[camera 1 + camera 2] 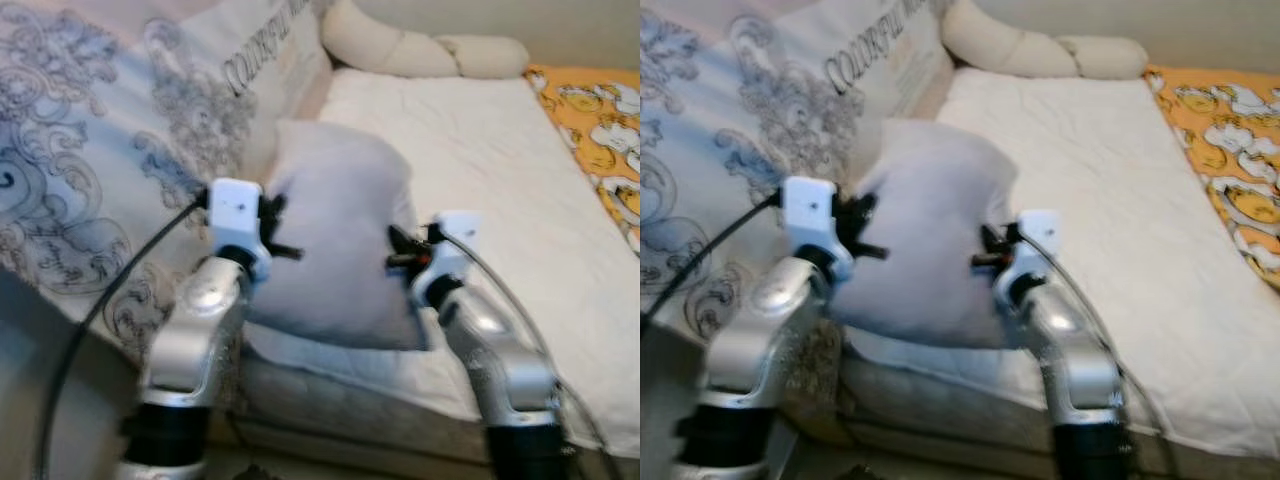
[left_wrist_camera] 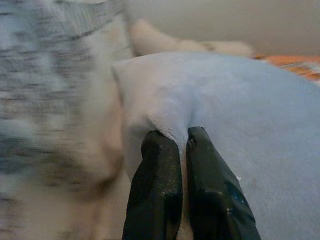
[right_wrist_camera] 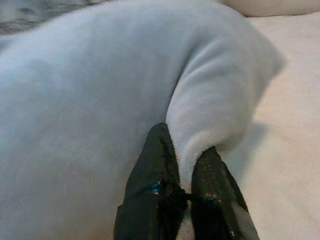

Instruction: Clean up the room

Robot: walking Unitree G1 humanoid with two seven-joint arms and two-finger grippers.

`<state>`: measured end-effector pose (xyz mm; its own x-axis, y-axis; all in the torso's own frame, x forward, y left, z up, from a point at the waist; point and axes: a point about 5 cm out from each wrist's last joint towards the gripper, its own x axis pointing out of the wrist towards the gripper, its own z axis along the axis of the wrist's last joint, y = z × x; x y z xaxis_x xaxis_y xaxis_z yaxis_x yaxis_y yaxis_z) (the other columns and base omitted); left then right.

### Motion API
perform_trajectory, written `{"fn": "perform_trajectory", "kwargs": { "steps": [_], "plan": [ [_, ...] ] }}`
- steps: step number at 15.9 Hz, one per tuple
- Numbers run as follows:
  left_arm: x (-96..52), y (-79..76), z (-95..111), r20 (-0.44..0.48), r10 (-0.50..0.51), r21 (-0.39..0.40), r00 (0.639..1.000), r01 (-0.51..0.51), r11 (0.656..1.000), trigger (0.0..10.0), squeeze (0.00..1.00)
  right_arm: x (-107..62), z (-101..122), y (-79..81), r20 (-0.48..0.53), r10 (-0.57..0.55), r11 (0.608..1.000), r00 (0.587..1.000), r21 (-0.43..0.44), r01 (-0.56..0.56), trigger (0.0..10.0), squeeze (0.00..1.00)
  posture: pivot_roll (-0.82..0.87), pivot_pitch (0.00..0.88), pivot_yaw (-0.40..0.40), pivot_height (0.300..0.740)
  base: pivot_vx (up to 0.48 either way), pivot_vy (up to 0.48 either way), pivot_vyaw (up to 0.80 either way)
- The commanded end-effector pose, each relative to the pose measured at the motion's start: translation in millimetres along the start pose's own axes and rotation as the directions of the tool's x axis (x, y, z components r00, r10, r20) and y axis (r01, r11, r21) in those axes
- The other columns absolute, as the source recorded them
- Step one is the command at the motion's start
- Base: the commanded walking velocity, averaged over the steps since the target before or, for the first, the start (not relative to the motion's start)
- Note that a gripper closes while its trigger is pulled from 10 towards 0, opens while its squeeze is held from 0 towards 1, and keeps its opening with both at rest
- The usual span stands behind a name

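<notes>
Pinching grey pillow [image 1: 340, 240] between them, left pincer [image 2: 182, 137] and right pincer [image 3: 187, 160] clamped on folds, above bed [image 1: 480, 170]

I count one grey pillow [image 1: 340, 240], pinched between my two hands: one left hand [image 1: 283, 232] on one side, one right hand [image 1: 402, 250] on the other. One bed [image 1: 500, 190] lies before me, with one patterned duvet [image 1: 110, 150], one long cream bolster [image 1: 420, 48] and one orange cartoon-print cloth [image 1: 600, 130].
</notes>
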<state>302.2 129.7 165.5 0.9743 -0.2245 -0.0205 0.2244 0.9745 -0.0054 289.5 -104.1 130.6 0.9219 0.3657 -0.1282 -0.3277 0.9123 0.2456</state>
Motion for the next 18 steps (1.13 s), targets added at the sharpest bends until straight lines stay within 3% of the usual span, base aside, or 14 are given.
{"fn": "perform_trajectory", "kwargs": {
  "steps": [1,10,18],
  "plan": [
    [2.9,-7.5,11.8,0.049,-0.03,0.002,0.998,0.03,1.0,10.0,0.0,-1.9,8.8,-5.5,0.037,-0.017,1.0,0.999,-0.018,0.018,10.0,0.0,-0.03,0.0,0.007,0.74,0.386,0.0,0.0],
    [2.7,-7.4,11.6,0.041,-0.04,0.015,0.998,0.039,0.999,10.0,0.0,-2.3,7.3,-6.3,0.037,-0.025,1.0,0.999,-0.013,0.025,10.0,0.0,-0.03,0.0,0.014,0.74,0.371,0.0,0.0],
    [2.7,-9.8,9.6,0.036,-0.057,0.044,0.998,0.055,0.997,10.0,0.0,-2.3,7.0,-7.1,0.034,-0.03,0.999,0.999,-0.013,0.03,10.0,0.0,-0.03,0.0,0.018,0.74,0.0,0.0,0.0]
  ]
}}
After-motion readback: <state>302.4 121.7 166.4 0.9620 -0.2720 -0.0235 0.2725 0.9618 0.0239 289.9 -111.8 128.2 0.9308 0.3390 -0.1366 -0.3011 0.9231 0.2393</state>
